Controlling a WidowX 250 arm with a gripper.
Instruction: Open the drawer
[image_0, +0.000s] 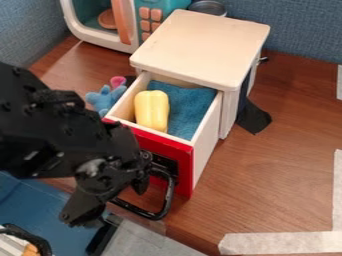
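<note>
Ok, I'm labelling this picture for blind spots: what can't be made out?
Whether the pincer touches the handle: camera view, dark parts overlap.
Back of the drawer: camera view, hidden by the cabinet top.
Anything beneath the blue cloth: camera view, covered by the cloth.
Top of the toy microwave: camera view, cut off by the upper edge.

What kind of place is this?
Probably a tabletop play area: there's a teal-and-white toy microwave, a small blue toy and a light wooden cabinet with a red-fronted drawer.
</note>
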